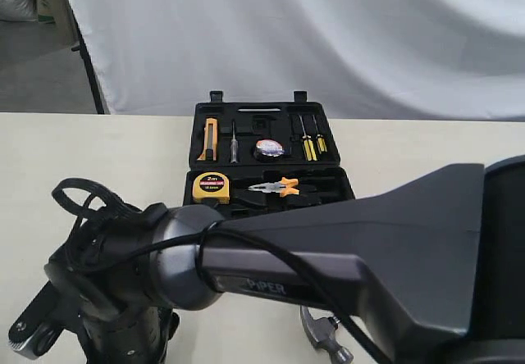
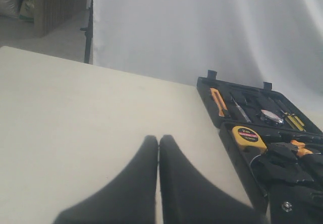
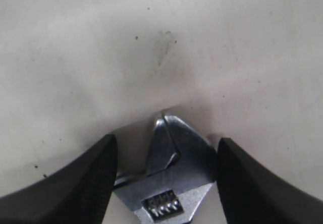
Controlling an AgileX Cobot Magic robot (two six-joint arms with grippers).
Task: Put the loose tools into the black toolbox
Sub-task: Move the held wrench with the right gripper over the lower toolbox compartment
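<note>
Right gripper [image 3: 165, 148]: fingers apart, straddling the head of the adjustable wrench [image 3: 169, 183]. Both pads sit very close to its flanks, and I can't tell whether they already pinch or just bracket it. The wrench lies flat on bare tabletop. Its handle is out of the right wrist view, and in the exterior view the whole tool is out of frame, below the bottom edge of the picture.

Left gripper [image 2: 158, 139]: fingers together, holding nothing, over open tabletop beside the black toolbox [image 1: 326, 185].

The toolbox lies open at the middle of the far edge. The yellow tape measure [image 1: 212, 186] and orange-handled pliers [image 1: 277, 187] are in its near half. A round roll [image 1: 268, 147] in the far half is probably the tape roll.

The hammer [image 1: 322, 329] shows only its head, at the near edge under the arm, and it is still outside the box.

Likely step: picking up the wrench.

Risks:
- The grip is on the tapered, smooth metal head rather than the handle, so the pads could slide toward the tip and the wrench squirt out.
- The unseen handle hangs off to one side, so on lifting the wrench may swing or droop.
- A tilted wrench may catch the toolbox's near wall or miss its recess — it could also knock the pliers or tape measure.
</note>
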